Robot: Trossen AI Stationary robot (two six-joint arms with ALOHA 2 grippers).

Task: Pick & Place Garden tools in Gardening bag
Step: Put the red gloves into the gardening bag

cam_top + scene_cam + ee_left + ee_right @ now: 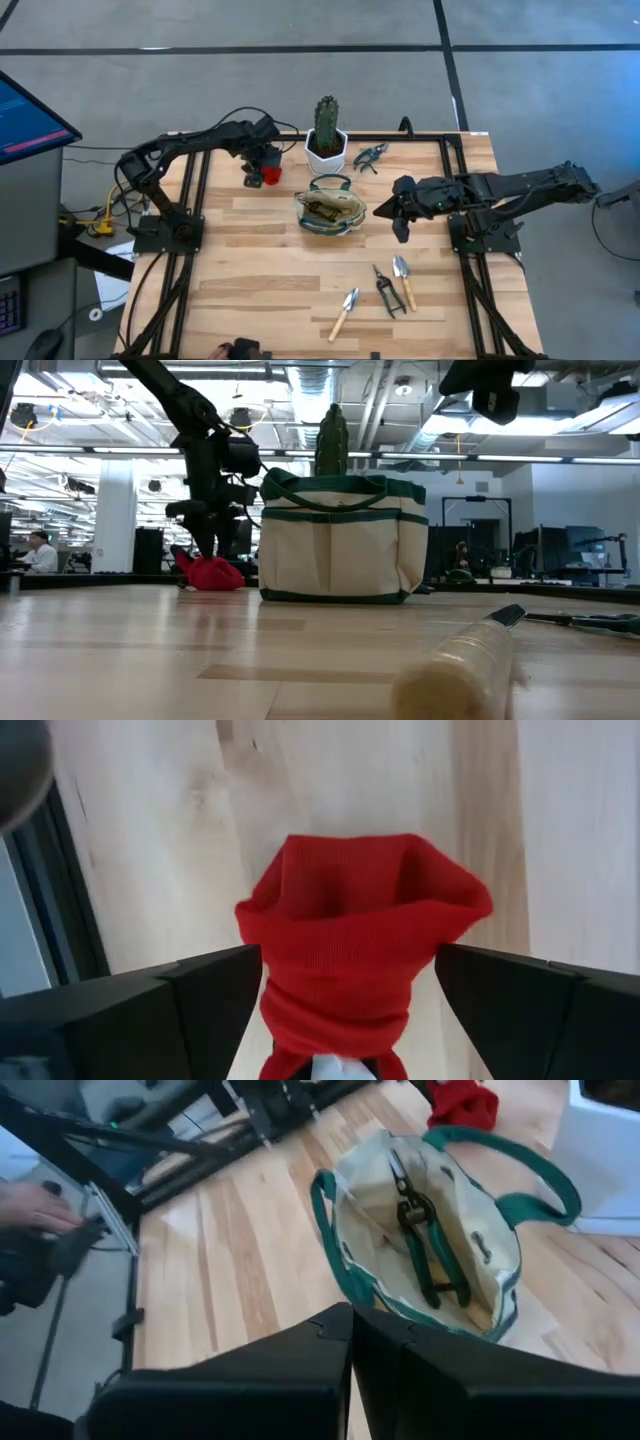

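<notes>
Seen from above, the left gripper (264, 170) hangs at the upper left of the table (260, 290), directly over a red cloth piece (270, 176). Its wrist view shows what the overhead frame cannot: the dark fingers (190, 1010) stand wide apart on either side of the red fabric (355, 950), with table showing in the gaps, so nothing is gripped.

The bag (329, 210) sits at centre frame, just below a cactus (326, 125) in a white pot (326, 155). Only the right wrist view looks into the open bag (350, 1190), where dark shears with green grips (425, 1245) lie inside. The right gripper (386, 212) hovers just right of the bag, fingers shut and empty; in its own view the fingers (330, 1370) meet at the bottom edge.

At lower centre of the overhead frame lie a trowel (345, 312), a pair of shears (388, 290) and a second trowel (404, 281). Another pair of shears (370, 156) rests at upper centre, right of the pot.

The low view shows the bag's (340, 540) cream side pockets and green trim, the cactus (331, 440) rising behind it, the red piece (212, 573) at left and a blurred wooden handle (460, 665) in the foreground.

No writing can be read in any view.
</notes>
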